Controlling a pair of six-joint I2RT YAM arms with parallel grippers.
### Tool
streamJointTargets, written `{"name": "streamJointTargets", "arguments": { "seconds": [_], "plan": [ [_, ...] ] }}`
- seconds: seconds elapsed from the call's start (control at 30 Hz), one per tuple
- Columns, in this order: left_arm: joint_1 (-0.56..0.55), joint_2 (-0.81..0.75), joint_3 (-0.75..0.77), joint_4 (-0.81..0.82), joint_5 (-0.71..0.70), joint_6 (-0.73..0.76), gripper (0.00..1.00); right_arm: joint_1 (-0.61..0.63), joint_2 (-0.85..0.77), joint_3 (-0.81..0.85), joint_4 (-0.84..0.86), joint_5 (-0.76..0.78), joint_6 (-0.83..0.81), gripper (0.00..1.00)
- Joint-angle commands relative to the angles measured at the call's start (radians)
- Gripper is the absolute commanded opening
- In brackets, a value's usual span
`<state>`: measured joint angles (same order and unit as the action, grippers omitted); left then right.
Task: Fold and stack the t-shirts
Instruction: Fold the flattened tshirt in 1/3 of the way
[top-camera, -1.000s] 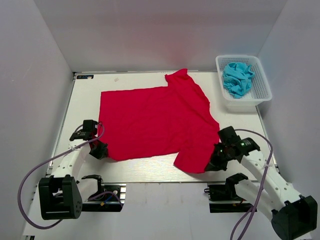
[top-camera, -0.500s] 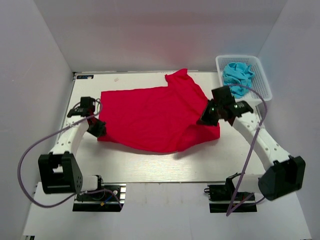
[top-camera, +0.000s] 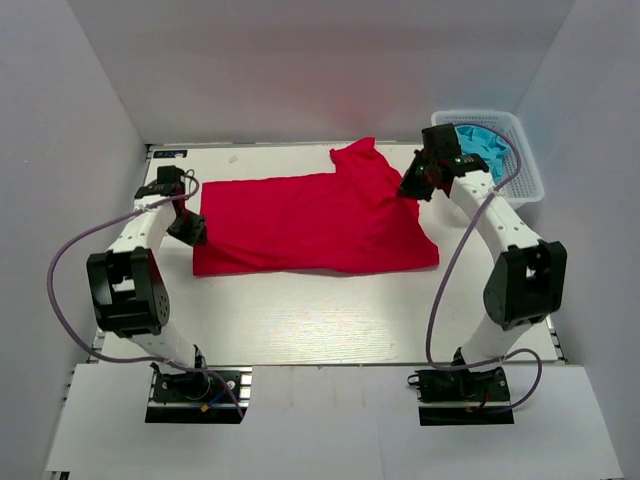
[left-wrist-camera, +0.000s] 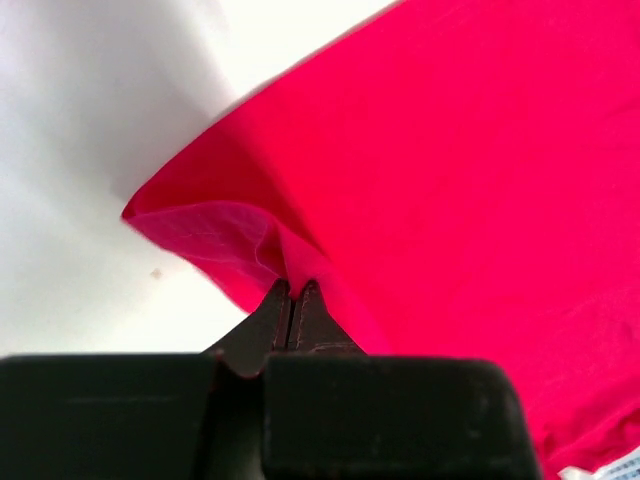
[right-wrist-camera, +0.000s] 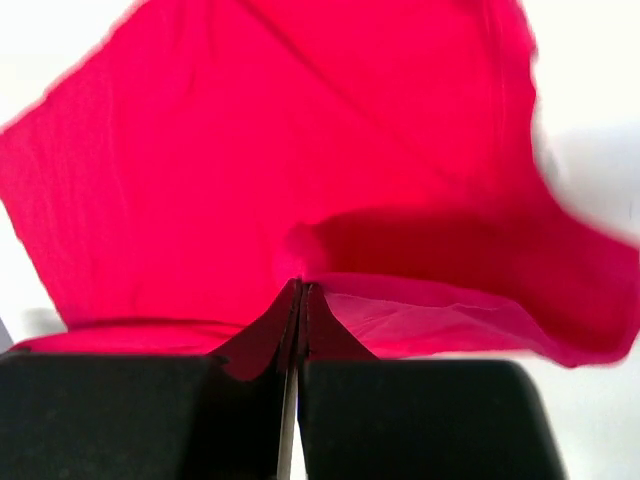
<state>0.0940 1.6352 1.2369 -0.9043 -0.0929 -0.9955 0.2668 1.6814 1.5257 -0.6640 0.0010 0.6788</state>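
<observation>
The red t-shirt (top-camera: 310, 225) lies across the middle of the table, its near half doubled back over the far half, with one sleeve sticking out at the far edge. My left gripper (top-camera: 196, 233) is shut on the shirt's left edge (left-wrist-camera: 290, 270). My right gripper (top-camera: 408, 190) is shut on the shirt's right edge (right-wrist-camera: 300, 262), near the sleeve. The turquoise t-shirt (top-camera: 485, 148) lies crumpled in the basket at the far right.
The white mesh basket (top-camera: 525, 180) stands at the table's far right corner, just behind my right arm. White walls close in the table on three sides. A small dark label (top-camera: 170, 153) sits at the far left corner.
Both grippers carried the shirt's near edge away from me toward the far edge, folding the shirt in half. Both arms now reach far out over the table.
</observation>
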Motion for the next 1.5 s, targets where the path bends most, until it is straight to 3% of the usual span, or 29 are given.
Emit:
{"name": "streamJointTargets", "arguments": {
  "seconds": [0.0,0.37,0.47,0.53,0.57,0.6,0.63,0.67,0.73,0.83,0.87,0.97,1.13,1.17,1.27,1.47],
  "plan": [
    [0.021,0.062,0.079,0.028,0.013,0.003,0.00,-0.023,0.061,0.103,0.107,-0.028,-0.076,0.00],
    [0.039,0.287,0.239,0.041,0.018,0.034,0.00,-0.075,0.302,0.304,0.135,0.042,-0.197,0.00],
    [0.039,0.348,0.303,0.041,-0.011,0.043,0.12,-0.087,0.385,0.363,0.150,0.062,-0.206,0.00],
    [0.039,0.388,0.347,0.041,0.001,0.061,0.35,-0.101,0.448,0.421,0.168,0.029,-0.238,0.00],
    [0.039,0.388,0.363,0.027,0.001,0.073,0.53,-0.106,0.522,0.491,0.158,0.021,-0.243,0.00],
    [0.039,0.400,0.372,0.016,0.001,0.083,0.87,-0.106,0.565,0.552,0.120,0.014,-0.251,0.00],
    [0.039,0.400,0.383,0.005,-0.008,0.083,1.00,-0.106,0.584,0.577,0.107,0.022,-0.251,0.00],
    [0.039,0.391,0.383,0.005,-0.008,0.083,1.00,-0.110,0.613,0.626,0.096,0.027,-0.251,0.01],
    [0.049,0.370,0.383,0.005,-0.008,0.101,1.00,-0.115,0.635,0.681,0.061,0.042,-0.249,0.13],
    [0.049,0.328,0.440,-0.021,-0.008,0.123,1.00,-0.117,0.617,0.660,0.053,0.037,-0.257,0.50],
    [0.049,0.316,0.452,-0.021,-0.008,0.133,1.00,-0.115,0.582,0.651,0.053,0.028,-0.260,0.71],
    [0.029,0.261,0.472,-0.021,0.002,0.201,1.00,-0.107,0.487,0.556,0.063,0.019,-0.286,0.90],
    [0.007,0.157,0.291,0.161,0.197,0.264,1.00,-0.090,0.269,0.257,0.138,-0.071,-0.289,0.90],
    [0.007,0.146,0.262,0.183,0.235,0.264,1.00,-0.090,0.243,0.120,0.170,-0.082,-0.286,0.90],
    [-0.033,0.146,0.188,0.235,0.255,0.264,1.00,-0.087,0.170,-0.023,0.236,-0.119,-0.271,0.90],
    [-0.065,0.305,0.187,0.268,0.255,0.274,1.00,-0.090,0.215,-0.099,0.264,-0.176,-0.256,0.90]
  ]
}}
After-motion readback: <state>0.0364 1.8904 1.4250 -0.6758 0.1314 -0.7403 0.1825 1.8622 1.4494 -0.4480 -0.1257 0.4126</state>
